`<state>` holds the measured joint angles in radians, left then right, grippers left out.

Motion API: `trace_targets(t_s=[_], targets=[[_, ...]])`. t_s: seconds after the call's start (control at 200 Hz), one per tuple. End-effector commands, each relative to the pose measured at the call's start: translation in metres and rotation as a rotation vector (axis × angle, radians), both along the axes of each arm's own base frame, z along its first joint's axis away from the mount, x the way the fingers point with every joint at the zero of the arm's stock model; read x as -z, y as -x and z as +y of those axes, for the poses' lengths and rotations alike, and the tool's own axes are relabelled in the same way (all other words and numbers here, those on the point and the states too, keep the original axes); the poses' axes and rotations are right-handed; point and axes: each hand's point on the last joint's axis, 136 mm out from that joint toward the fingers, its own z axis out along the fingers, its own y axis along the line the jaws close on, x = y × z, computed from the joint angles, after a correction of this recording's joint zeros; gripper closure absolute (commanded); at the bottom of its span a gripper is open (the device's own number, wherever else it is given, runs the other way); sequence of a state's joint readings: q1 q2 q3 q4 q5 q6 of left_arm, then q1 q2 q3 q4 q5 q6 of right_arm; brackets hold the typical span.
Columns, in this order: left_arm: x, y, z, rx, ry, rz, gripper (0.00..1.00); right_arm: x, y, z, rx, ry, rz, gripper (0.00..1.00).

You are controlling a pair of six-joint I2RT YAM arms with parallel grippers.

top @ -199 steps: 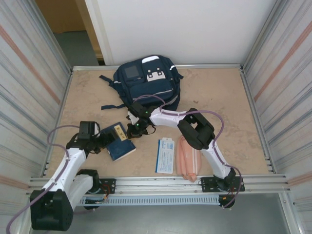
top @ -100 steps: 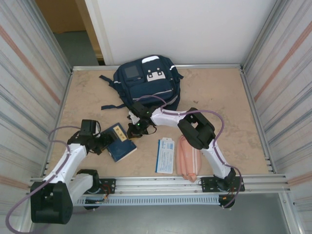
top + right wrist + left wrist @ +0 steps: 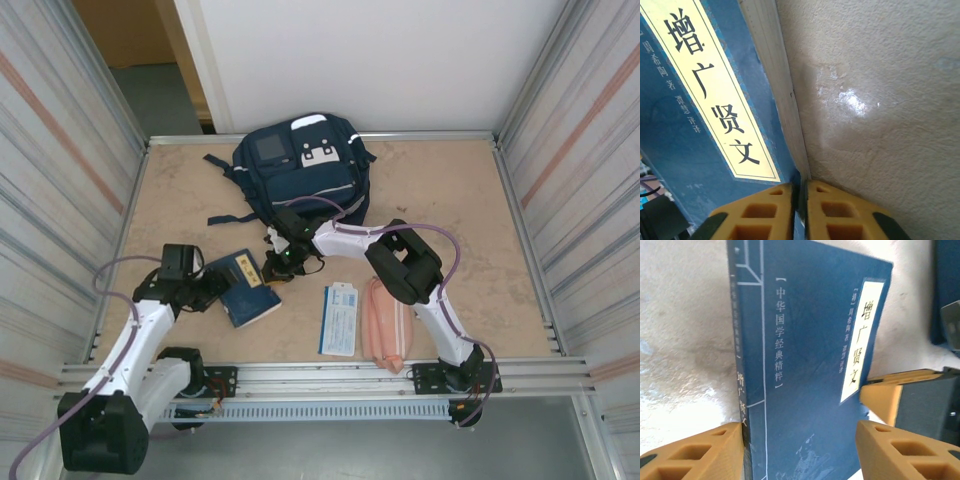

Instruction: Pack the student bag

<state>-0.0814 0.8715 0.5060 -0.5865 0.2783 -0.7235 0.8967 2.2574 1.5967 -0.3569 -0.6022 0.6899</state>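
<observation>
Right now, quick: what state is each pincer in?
Left pincer: open, straddling the dark blue book; a firm grip cannot be told.
Right pincer: nearly shut at that book's edge; whether it pinches it cannot be told.

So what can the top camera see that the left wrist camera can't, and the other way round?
Top camera, not the left wrist one: the whole navy student bag at the back of the table, plus the pink pencil pouch and a white-and-blue booklet near the front. Left wrist camera, not the top one: the Chinese writing on the dark blue book, big enough to read, and orange fingers either side of it. Both: that book lying flat, with the left gripper at it.
</observation>
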Motion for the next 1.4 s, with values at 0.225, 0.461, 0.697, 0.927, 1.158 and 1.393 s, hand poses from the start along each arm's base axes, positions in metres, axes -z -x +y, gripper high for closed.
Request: trace_targets(t_s=[0.225, 0.461, 0.697, 0.927, 1.158, 1.393], targets=[[-0.07, -0.039, -0.071, 0.227, 0.282, -0.184, 0.38, 0.017, 0.031, 0.015, -0.055, -0.019, 0.041, 0.72], [-0.044, -0.031, -0.044, 0.157, 0.114, -0.046, 0.27, 0.016, 0.027, 0.008, -0.02, 0.007, 0.018, 0.72], [-0.008, -0.012, 0.042, -0.121, -0.041, -0.018, 0.23, -0.02, 0.02, 0.006, 0.021, -0.02, -0.031, 0.65], [0.03, -0.014, 0.041, -0.122, 0.018, -0.011, 0.23, -0.028, -0.006, 0.015, 0.081, 0.036, -0.178, 0.62], [0.051, -0.02, 0.031, -0.096, 0.089, 0.041, 0.24, 0.003, -0.011, 0.031, 0.072, 0.075, -0.153, 0.73], [0.043, -0.018, 0.013, -0.026, 0.139, 0.042, 0.24, 0.023, -0.011, 0.003, 0.111, 0.184, -0.146, 0.86]])
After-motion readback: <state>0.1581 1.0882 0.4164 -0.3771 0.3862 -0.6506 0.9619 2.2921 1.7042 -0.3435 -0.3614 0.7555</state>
